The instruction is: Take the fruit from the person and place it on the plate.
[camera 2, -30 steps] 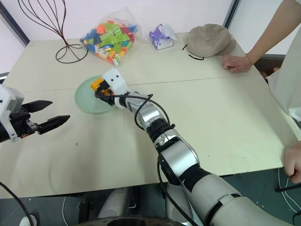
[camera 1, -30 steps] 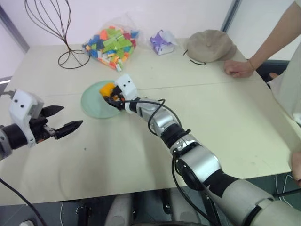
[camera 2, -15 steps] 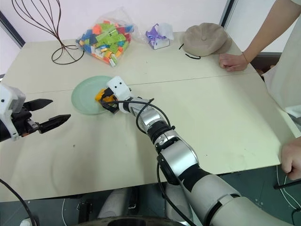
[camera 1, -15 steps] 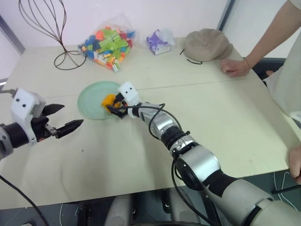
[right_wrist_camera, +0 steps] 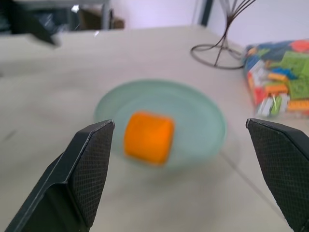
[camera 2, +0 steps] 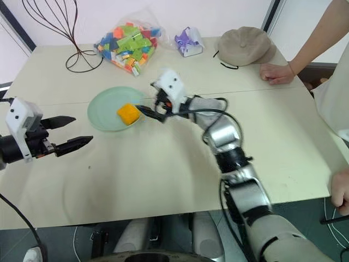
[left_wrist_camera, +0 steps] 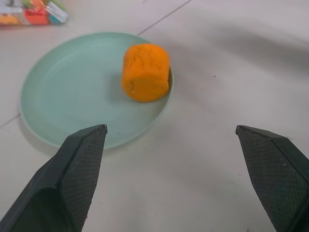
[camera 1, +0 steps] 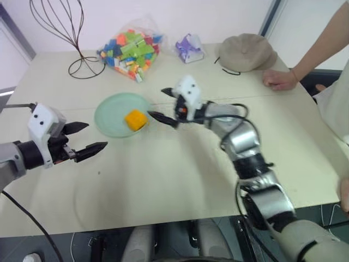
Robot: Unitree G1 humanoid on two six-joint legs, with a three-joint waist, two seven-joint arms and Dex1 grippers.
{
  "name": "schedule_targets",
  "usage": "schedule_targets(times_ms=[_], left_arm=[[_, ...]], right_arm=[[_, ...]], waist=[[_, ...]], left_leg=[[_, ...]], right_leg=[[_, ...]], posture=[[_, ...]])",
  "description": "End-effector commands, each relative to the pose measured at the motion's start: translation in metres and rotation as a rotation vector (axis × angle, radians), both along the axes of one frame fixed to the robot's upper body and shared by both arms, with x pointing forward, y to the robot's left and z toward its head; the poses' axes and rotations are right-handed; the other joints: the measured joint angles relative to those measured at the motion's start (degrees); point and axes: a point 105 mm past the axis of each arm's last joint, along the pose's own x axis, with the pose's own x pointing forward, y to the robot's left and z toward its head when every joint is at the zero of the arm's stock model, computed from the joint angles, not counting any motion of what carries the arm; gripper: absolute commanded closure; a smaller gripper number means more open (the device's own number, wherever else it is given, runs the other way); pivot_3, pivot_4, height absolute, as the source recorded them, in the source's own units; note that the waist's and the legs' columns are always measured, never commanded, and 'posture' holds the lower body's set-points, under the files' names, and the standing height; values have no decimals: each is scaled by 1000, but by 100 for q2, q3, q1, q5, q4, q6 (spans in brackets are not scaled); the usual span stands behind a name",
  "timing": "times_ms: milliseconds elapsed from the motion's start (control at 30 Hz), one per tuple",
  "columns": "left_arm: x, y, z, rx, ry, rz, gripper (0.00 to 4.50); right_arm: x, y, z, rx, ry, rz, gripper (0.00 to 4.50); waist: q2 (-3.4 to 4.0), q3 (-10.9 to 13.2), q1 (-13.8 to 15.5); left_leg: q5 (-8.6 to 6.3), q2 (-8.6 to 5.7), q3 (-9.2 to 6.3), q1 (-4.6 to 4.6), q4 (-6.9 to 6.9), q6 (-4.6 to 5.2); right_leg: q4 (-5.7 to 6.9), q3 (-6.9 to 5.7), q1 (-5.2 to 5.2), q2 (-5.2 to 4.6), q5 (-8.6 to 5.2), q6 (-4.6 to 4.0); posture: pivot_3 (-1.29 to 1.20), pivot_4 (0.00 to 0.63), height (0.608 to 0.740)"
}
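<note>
Right claw (camera 1: pixel 162 105) hangs released beside the plate (camera 1: pixel 109 123); the fruit (camera 1: pixel 135 119) sits on it, left claw (camera 1: pixel 89 140) spread wide nearby.

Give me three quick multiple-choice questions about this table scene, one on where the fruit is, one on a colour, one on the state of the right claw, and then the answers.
1. Where is the fruit?
A. On the plate
B. In the person's hand
C. On the hat

2. What colour is the plate?
A. Red
B. Pale mint green
C. Black

3. What state is the right claw in?
A. Shut on the fruit
B. Shut and empty
C. Open and empty

Answers:
1. A, the orange fruit sits on the plate, near its rim on the side toward the right claw.
2. B, the round plate is plain pale green.
3. C, the right wrist view shows its two black fingers spread wide, with the fruit lying apart on the plate beyond them.
</note>
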Motion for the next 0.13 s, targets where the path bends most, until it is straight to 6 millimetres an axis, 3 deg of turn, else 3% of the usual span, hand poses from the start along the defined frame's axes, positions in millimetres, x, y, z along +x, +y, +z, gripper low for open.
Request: schedule_targets(times_ms=[33,133], left_arm=[[4,-2,10,12,-50,-26,0],[7,-3,10,11,-58,-34,0]], right_arm=[[-27,-16,14,-43,-32,58,30],[-34,-42,11,-99,-13,10,30]], waist=[[-1,0,-10],[0,0,-18]], left_leg=[[0,1,1,2,1,0],[0,4,8,13,0,1]], right_leg=[[1,0,1,0,0,0],[4,0,5,4,-1,-1]], posture=[[0,150,740],[0,150,740]])
